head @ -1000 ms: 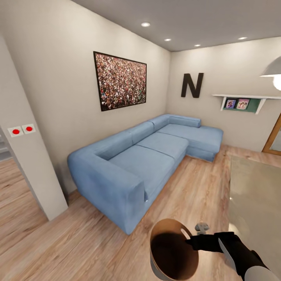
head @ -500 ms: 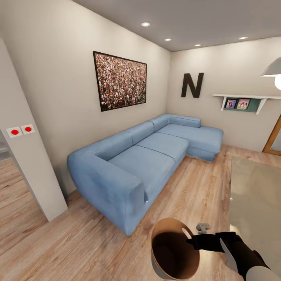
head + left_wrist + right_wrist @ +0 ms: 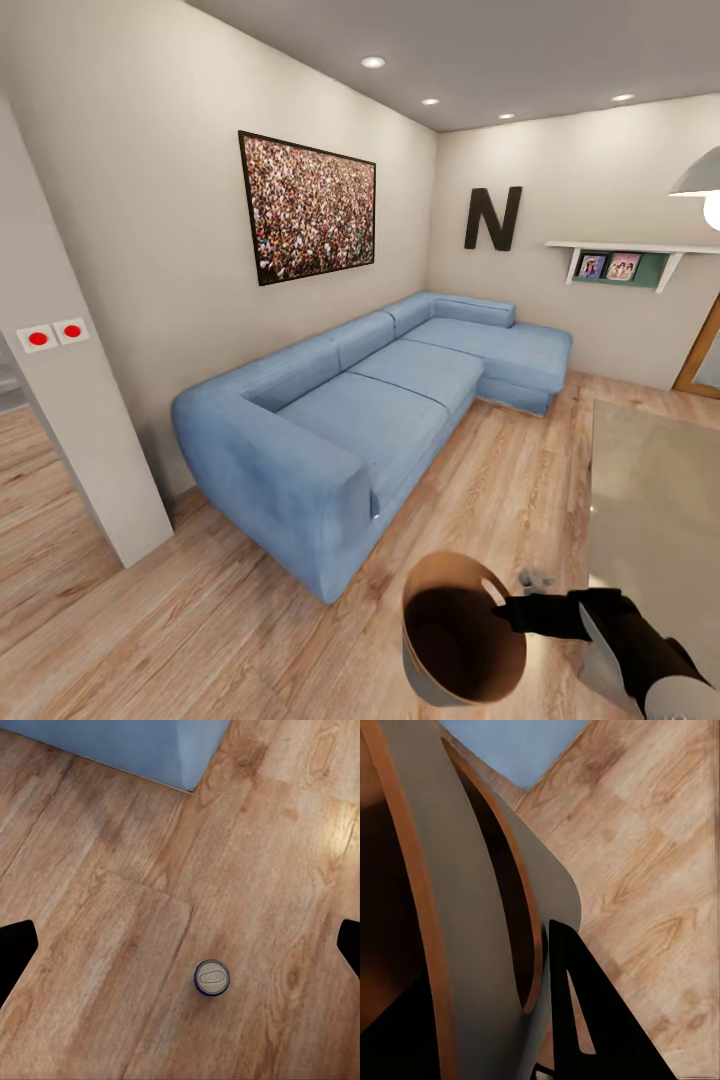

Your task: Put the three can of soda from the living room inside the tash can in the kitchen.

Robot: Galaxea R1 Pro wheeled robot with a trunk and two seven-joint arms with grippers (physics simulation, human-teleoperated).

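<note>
Pale wood planks (image 3: 200, 620) run under me in the living room. Closest in, my right gripper (image 3: 508, 612) pinches the rim of the tash can (image 3: 462, 640), carrying it tilted above the floor. My left gripper (image 3: 180, 945) hangs spread wide over a dark blue can of soda (image 3: 212, 977) standing upright on the planks near the sofa corner. Beyond, the light blue sofa (image 3: 370, 400) lines the wall beneath a black N (image 3: 492, 218).
</note>
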